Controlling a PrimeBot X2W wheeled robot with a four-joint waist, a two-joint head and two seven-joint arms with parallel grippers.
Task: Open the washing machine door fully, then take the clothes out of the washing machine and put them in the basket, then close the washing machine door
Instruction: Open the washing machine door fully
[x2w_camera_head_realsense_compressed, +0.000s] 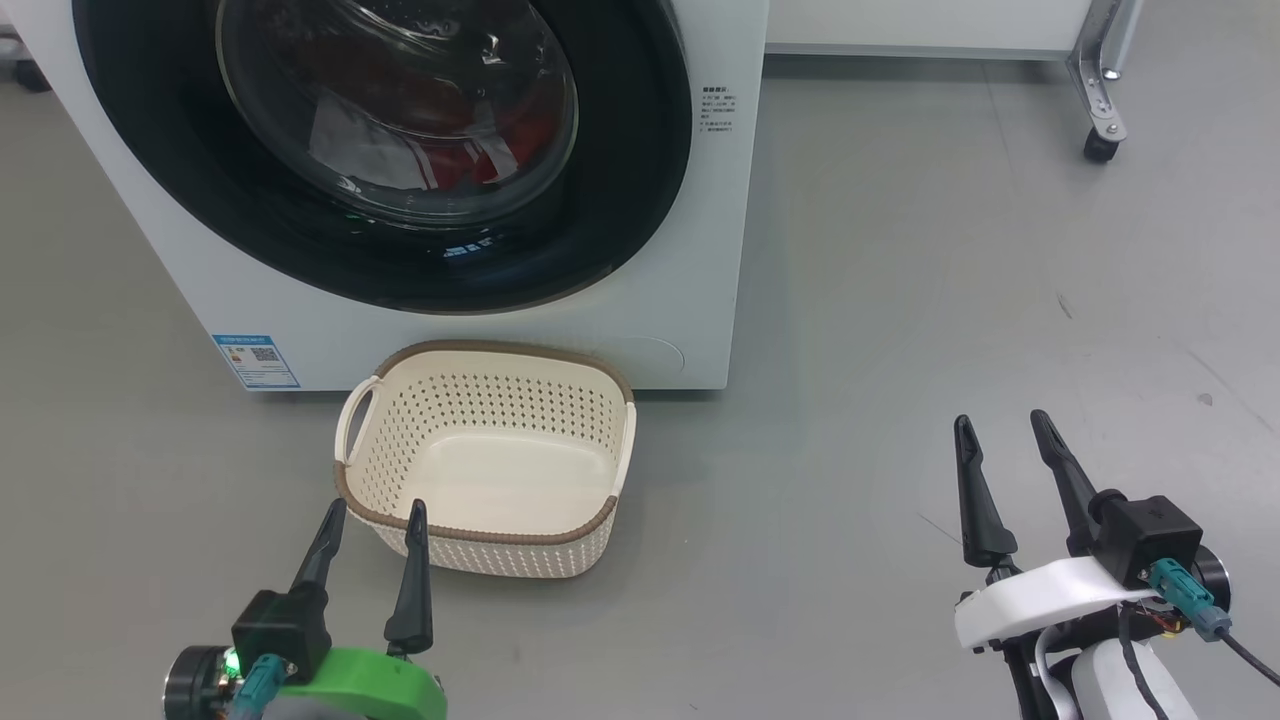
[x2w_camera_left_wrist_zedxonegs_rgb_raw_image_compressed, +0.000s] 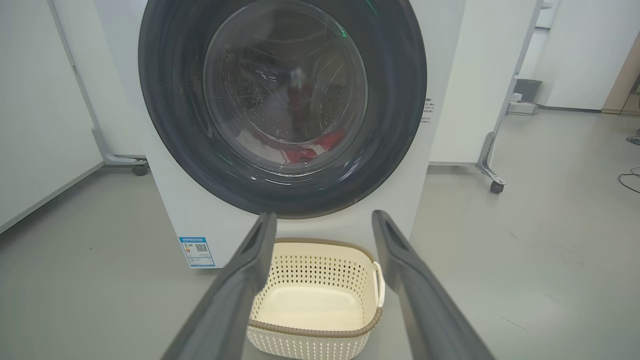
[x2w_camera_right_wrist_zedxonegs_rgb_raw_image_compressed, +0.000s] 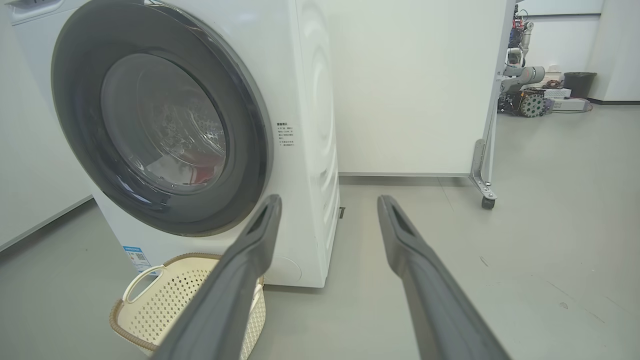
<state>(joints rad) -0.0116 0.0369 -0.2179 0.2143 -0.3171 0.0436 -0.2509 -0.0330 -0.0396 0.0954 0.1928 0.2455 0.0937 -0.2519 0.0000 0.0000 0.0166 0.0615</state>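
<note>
The white washing machine (x2w_camera_head_realsense_compressed: 690, 300) stands ahead with its round black-rimmed door (x2w_camera_head_realsense_compressed: 620, 200) closed. Red and white clothes (x2w_camera_head_realsense_compressed: 400, 150) show through the glass inside the drum, also as clothes (x2w_camera_left_wrist_zedxonegs_rgb_raw_image_compressed: 305, 147) in the left wrist view. The cream perforated basket (x2w_camera_head_realsense_compressed: 487, 352) sits empty on the floor just in front of the machine. My left gripper (x2w_camera_head_realsense_compressed: 375, 512) is open, its fingertips at the basket's near rim. My right gripper (x2w_camera_head_realsense_compressed: 1003, 424) is open over bare floor to the right of the basket and machine, holding nothing.
A white wheeled panel stands behind and to the right of the machine, its caster (x2w_camera_head_realsense_compressed: 1100, 145) on the grey floor. Another white panel (x2w_camera_left_wrist_zedxonegs_rgb_raw_image_compressed: 50, 100) stands at the left. Open floor lies to the right of the basket. Equipment and a dark bin (x2w_camera_right_wrist_zedxonegs_rgb_raw_image_compressed: 579, 82) sit far off.
</note>
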